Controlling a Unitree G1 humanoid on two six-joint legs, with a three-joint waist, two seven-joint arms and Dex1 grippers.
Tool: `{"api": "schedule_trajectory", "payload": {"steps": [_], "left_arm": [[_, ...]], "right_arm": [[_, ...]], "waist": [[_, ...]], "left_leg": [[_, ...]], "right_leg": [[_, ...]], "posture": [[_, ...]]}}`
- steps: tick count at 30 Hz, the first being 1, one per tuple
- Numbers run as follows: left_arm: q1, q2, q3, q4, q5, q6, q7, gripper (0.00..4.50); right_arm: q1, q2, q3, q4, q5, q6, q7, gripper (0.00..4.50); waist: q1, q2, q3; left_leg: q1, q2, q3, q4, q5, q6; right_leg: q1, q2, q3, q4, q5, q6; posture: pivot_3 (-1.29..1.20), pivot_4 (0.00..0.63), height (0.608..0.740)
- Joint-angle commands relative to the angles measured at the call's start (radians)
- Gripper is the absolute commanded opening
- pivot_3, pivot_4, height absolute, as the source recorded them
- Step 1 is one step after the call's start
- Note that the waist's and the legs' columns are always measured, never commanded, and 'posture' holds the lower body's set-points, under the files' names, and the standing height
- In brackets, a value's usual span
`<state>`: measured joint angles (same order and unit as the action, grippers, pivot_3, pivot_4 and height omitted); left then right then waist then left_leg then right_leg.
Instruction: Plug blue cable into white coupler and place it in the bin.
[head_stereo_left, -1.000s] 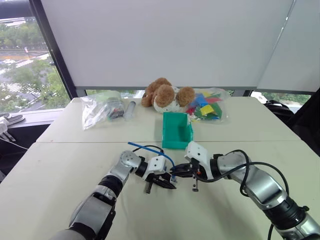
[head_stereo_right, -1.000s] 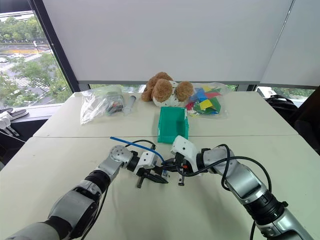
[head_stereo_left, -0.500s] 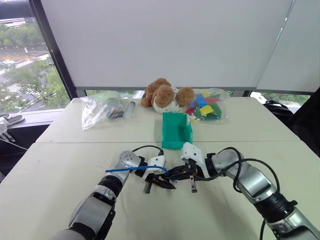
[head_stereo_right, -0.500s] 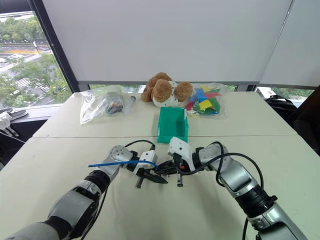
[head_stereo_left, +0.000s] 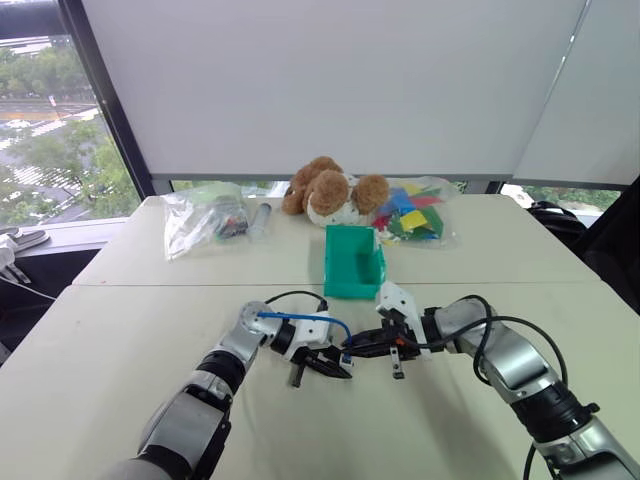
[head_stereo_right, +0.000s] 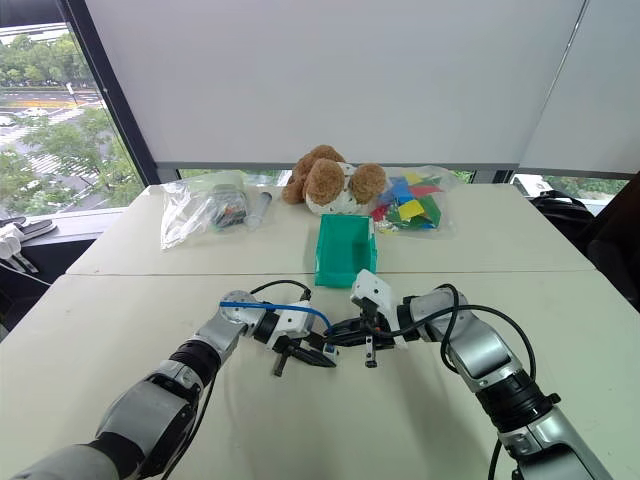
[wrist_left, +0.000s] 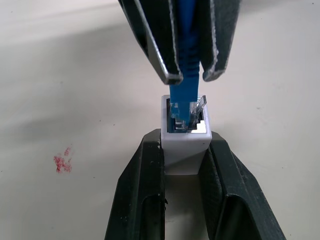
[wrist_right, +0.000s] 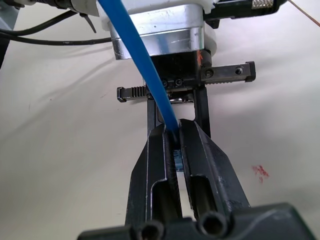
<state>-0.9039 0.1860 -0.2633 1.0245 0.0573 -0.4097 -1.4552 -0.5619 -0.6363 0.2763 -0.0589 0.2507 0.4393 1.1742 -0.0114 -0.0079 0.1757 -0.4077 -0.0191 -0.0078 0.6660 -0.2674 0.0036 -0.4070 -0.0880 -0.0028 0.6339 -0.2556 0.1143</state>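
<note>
Left wrist view gives you what the head cameras cannot: the left gripper (wrist_left: 186, 155) clamps the white coupler (wrist_left: 185, 142) between its two fingers, and the blue cable (wrist_left: 186, 65) has its clear plug sitting in the coupler's socket — pinched just above by the right gripper (wrist_left: 189, 76); right wrist view shows those fingers closed on the cable (wrist_right: 150, 75) with the left gripper behind. From the left eye view you see both grippers meeting low over the table (head_stereo_left: 120, 330), in front of the bin (head_stereo_left: 352, 262). Half a second ago the cable's free length stuck out level toward the left; now it arches over the left wrist. Beyond the bin sit a plush dog (head_stereo_left: 330, 190) and two clear bags (head_stereo_left: 200, 220) — well apart from the hands.
</note>
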Motion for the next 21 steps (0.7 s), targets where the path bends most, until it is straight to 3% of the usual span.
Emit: {"api": "schedule_trajectory", "payload": {"steps": [1, 10, 18, 19, 21], "left_arm": [[-0.006, 0.01, -0.012, 0.001, 0.012, -0.007, -0.004, 0.34], [-0.003, 0.01, -0.013, -0.002, 0.012, -0.003, -0.005, 0.34], [0.007, 0.04, 0.009, -0.031, -0.005, 0.051, 0.002, 0.34], [0.009, 0.05, 0.019, -0.044, -0.016, 0.07, -0.001, 1.36], [0.017, 0.075, 0.033, -0.079, -0.035, 0.1, -0.013, 2.2]], "right_arm": [[0.047, 0.007, 0.042, 0.013, -0.035, 0.018, -0.019, 0.0], [0.08, 0.036, 0.108, 0.049, -0.114, -0.036, -0.054, 0.0], [0.078, 0.028, 0.037, -0.015, -0.058, 0.038, -0.069, 0.0], [0.078, 0.026, 0.022, -0.033, -0.045, 0.057, -0.076, 0.0], [0.082, 0.02, -0.004, -0.069, -0.023, 0.093, -0.09, 0.0]], "waist": [[0.0, 0.0, 0.0], [-0.004, -0.003, -0.003], [-0.004, -0.004, -0.004], [-0.004, -0.004, -0.004], [-0.003, -0.004, -0.004]], "left_leg": [[0.0, 0.0, 0.0, 0.0, 0.0, 0.0], [0.002, 0.0, 0.0, 0.0, 0.0, 0.0], [0.003, 0.001, 0.0, 0.0, 0.0, 0.0], [0.003, 0.002, 0.0, 0.0, 0.0, 0.0], [0.003, 0.002, 0.0, 0.0, 0.0, 0.0]], "right_leg": [[0.0, 0.0, 0.0, 0.0, 0.0, 0.0], [0.002, 0.001, 0.0, 0.0, 0.0, 0.0], [0.002, 0.001, 0.0, 0.001, 0.0, 0.0], [0.002, 0.001, 0.0, 0.001, 0.0, 0.0], [0.002, 0.001, 0.0, 0.001, 0.0, 0.0]], "posture": [[0.0, 0.15, 0.74], [0.0, 0.15, 0.74], [0.0, 0.15, 0.74], [0.0, 0.15, 0.74], [0.0, 0.15, 0.74]]}}
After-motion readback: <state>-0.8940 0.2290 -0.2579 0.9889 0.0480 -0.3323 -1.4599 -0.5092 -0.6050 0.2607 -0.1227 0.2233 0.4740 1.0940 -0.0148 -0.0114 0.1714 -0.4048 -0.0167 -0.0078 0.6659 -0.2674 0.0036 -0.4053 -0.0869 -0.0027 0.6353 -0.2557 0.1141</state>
